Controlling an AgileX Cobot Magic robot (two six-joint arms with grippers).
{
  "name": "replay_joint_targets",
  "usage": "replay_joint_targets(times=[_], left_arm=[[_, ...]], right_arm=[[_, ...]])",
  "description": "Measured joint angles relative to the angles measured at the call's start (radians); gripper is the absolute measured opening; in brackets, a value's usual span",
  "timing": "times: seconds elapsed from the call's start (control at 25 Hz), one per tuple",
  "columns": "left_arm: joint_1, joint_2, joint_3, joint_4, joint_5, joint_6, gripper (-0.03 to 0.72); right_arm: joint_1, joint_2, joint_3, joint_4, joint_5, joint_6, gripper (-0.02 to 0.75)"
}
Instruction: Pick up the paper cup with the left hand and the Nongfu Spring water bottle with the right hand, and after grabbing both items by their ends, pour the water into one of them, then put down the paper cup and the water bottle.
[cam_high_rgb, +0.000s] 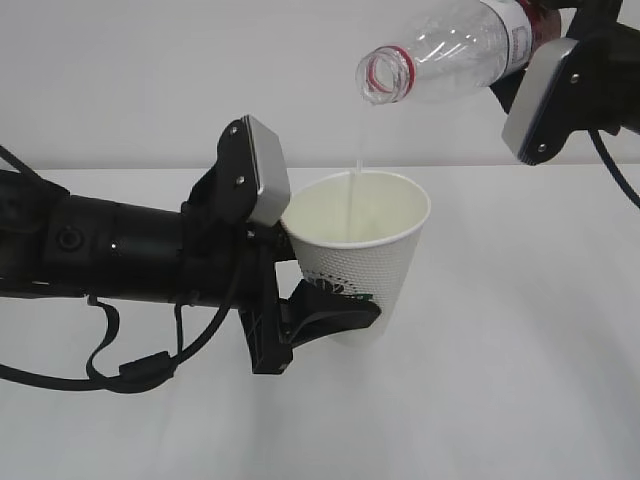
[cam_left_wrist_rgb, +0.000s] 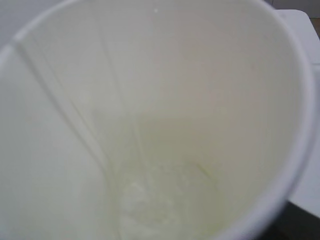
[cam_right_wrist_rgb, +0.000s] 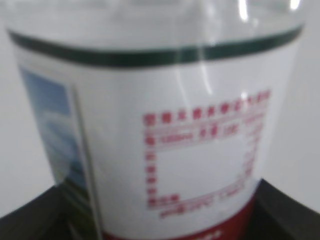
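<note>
Pour underway. Left hand (cam_high_rgb: 335, 318) jaws clamped low on the paper cup (cam_high_rgb: 362, 250), upright above the counter (cam_high_rgb: 520, 380). Right hand (cam_high_rgb: 590, 55) jaws clamped on the Nongfu Spring water bottle (cam_high_rgb: 455, 50), tilted mouth-down up-right of the rim; water (cam_high_rgb: 357, 160) streams in.

The right hand (cam_high_rgb: 560, 75) tips the Nongfu Spring water bottle (cam_high_rgb: 450, 50), water (cam_high_rgb: 358, 150) streaming into the paper cup (cam_high_rgb: 360, 250) held by the left hand (cam_high_rgb: 335, 312).
</note>
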Motion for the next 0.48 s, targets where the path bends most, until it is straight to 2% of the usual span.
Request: replay_joint_targets(times=[0.48], left_arm=[[0.0, 0.0, 0.0, 0.0, 0.0, 0.0, 0.496]], right_arm=[[0.0, 0.0, 0.0, 0.0, 0.0, 0.0, 0.522]])
